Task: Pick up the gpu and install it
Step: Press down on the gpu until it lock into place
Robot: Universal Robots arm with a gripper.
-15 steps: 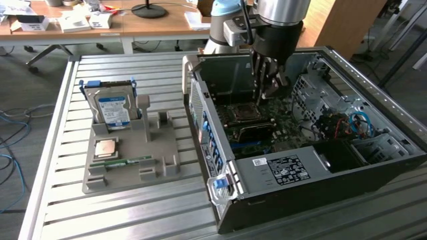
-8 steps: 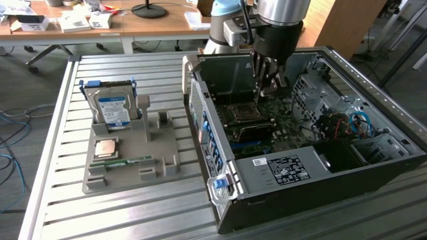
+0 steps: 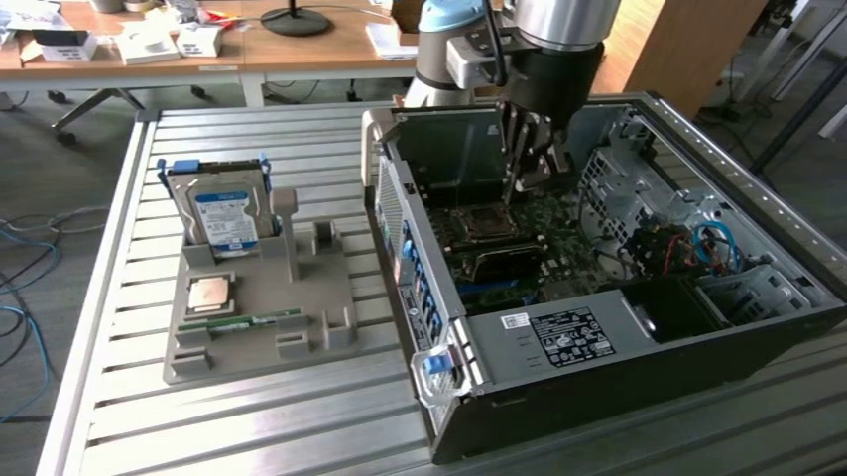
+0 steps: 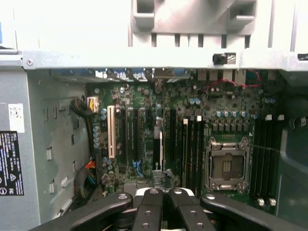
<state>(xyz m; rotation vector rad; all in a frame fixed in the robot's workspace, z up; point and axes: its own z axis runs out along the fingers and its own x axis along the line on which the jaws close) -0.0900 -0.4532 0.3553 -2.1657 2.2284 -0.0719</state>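
surface: slatted metal table (image 3: 119, 297) | on it: grey parts tray (image 3: 252, 327); open computer case (image 3: 636, 397)

case top: open computer case (image 3: 602, 327), side panel off, board (image 4: 144, 103) reachable from above
inside: gripper (image 3: 530, 178) hangs over the card slots (image 4: 139, 139)
crowded end: cables (image 3: 688, 248) and drive cage (image 3: 761, 288)
beside case: tray (image 3: 258, 327) with hard drive (image 3: 225, 213) upright
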